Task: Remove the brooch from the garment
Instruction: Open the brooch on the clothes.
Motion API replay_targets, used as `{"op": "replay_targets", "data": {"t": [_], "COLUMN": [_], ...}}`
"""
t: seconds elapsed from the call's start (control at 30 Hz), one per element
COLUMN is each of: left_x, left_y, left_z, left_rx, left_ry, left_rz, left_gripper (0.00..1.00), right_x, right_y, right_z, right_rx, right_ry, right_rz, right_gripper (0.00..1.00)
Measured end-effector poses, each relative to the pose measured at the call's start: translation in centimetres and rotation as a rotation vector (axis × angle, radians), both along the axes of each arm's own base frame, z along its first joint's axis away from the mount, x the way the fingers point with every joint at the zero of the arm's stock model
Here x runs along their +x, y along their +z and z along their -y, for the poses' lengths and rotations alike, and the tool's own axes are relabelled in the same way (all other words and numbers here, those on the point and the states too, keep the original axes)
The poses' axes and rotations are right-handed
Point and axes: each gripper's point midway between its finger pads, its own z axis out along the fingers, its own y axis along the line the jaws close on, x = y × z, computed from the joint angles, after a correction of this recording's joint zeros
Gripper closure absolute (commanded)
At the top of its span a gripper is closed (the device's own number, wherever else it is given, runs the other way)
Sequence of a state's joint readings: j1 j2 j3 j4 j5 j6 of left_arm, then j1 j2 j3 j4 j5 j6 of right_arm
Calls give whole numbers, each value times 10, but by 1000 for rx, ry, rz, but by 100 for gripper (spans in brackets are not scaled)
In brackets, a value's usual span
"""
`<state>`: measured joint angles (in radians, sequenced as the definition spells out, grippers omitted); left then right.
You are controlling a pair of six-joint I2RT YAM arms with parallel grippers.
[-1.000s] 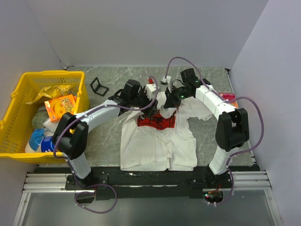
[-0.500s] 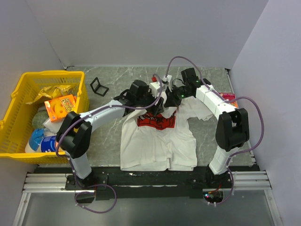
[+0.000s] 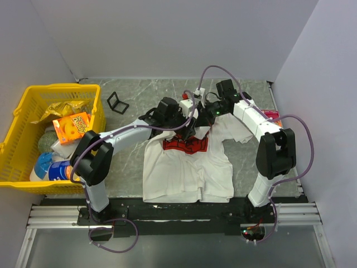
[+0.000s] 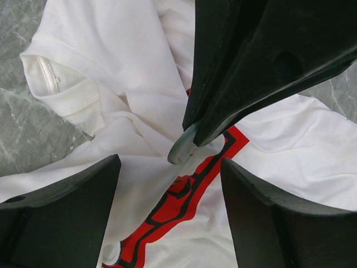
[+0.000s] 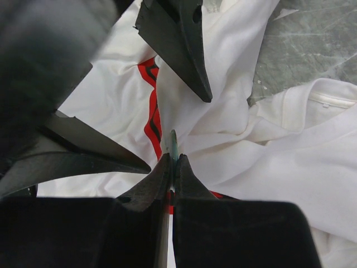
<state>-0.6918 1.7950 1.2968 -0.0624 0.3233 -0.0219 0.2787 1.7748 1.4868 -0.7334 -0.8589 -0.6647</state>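
The garment [image 3: 187, 167], a white T-shirt with a red print, lies flat in front of the arm bases, its collar end bunched up. My right gripper [image 5: 173, 159] is shut on the brooch [image 5: 173, 146], a thin pale-green disc seen edge-on, which lifts a peak of white cloth. In the left wrist view the brooch [image 4: 181, 149] sticks out from the right gripper's black fingers [image 4: 245, 61]. My left gripper [image 4: 170, 167] is open just below the brooch, one finger on each side of the raised fold, over the red print [image 4: 184, 195]. In the top view both grippers meet over the chest, and the brooch is hidden.
A yellow basket [image 3: 22, 111] filled with packets and bottles stands at the left edge. A small black frame [image 3: 117, 102] lies on the grey table behind the left arm. A pink item [image 3: 271, 115] lies by the right wall. Walls close in the back and sides.
My left arm has swung right, bringing its open gripper up to the right gripper over the shirt's chest. The right gripper stays shut in place.
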Motion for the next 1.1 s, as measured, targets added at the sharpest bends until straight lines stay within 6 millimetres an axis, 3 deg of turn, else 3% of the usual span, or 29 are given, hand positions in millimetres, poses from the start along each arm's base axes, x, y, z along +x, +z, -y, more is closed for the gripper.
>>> {"op": "replay_targets", "data": {"t": [0.5, 0.63, 0.83, 1.1], "left_x": [-2, 1, 3, 5], "left_y": [5, 4, 2, 2], "left_z": [6, 7, 6, 6], "left_rx": [-30, -30, -22, -19], "left_ry": [6, 17, 30, 39], "left_rz": [-32, -34, -31, -20], "left_gripper": [24, 38, 49, 55], "right_x": [0, 0, 1, 1], "right_y": [0, 0, 0, 0], "right_z": [0, 1, 2, 3], "right_rx": [0, 1, 1, 3], "right_ry": [1, -6, -10, -7], "right_rz": [0, -5, -5, -2], "right_gripper": [100, 100, 100, 100]}}
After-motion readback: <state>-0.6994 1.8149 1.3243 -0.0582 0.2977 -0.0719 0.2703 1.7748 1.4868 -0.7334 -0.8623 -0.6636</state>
